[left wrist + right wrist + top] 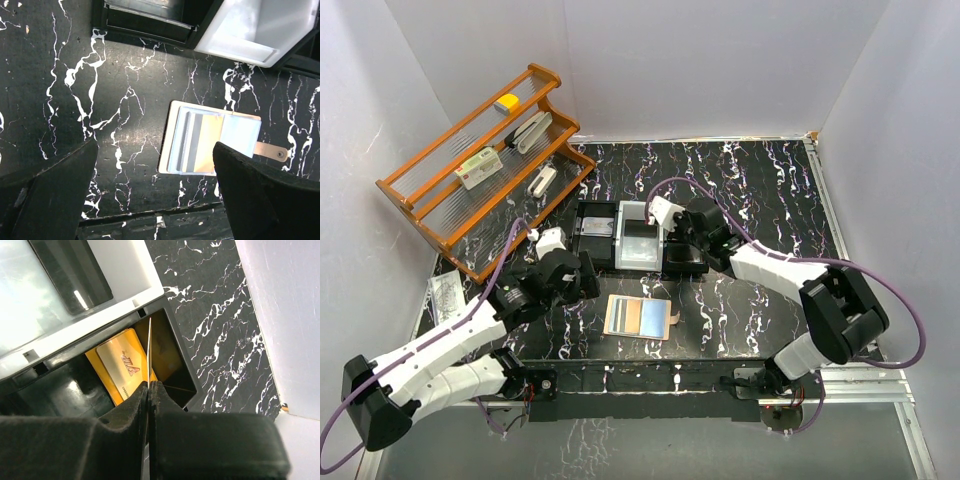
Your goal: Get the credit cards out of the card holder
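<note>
The beige card holder lies open on the black marble table, its snap tab pointing right. In the left wrist view the card holder shows blue-grey and orange-brown cards in its slots. My left gripper is open and empty, hovering left of the holder, and its fingers are by the holder's far-left corner. My right gripper is shut on a thin card, seen edge-on, over the tray's right black compartment, where gold cards lie. The right gripper also shows in the top view.
The black-and-grey three-compartment tray stands behind the holder. An orange wooden rack with small boxes fills the back left. A clear plastic packet lies at the far left. White walls enclose the table.
</note>
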Controlling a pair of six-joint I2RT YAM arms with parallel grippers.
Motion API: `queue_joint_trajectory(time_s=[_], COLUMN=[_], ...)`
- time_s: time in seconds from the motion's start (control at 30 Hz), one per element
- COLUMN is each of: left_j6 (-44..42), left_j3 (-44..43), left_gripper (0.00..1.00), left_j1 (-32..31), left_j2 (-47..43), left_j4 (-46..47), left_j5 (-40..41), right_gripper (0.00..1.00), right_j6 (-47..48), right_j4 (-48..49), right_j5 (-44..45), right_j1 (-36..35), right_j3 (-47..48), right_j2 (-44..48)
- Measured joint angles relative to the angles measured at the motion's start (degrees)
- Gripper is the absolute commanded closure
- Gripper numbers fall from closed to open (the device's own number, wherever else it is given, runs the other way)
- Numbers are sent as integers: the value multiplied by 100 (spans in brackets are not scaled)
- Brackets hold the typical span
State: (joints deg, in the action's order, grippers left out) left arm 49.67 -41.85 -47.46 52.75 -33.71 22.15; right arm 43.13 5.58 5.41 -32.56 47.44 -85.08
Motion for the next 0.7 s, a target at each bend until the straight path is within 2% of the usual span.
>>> queue_joint_trajectory(time_s=[0.23, 0.63, 0.7], left_j6=[-127, -238, -264], left_j3=[155, 133, 103], left_gripper=[1, 1, 1], left_j1=[0, 0, 0], left_j2=[-369, -372, -374], left_j4=[61, 17, 22], left_j5=[-59, -70, -74], right_gripper=[100, 100, 97], right_j6=[262, 772, 807], right_j4=[-20, 109, 138], right_j5=[199, 393, 426], right_j1=[7, 11, 11], right_j3=[155, 304, 367], right_j2=[-358, -1036, -1152])
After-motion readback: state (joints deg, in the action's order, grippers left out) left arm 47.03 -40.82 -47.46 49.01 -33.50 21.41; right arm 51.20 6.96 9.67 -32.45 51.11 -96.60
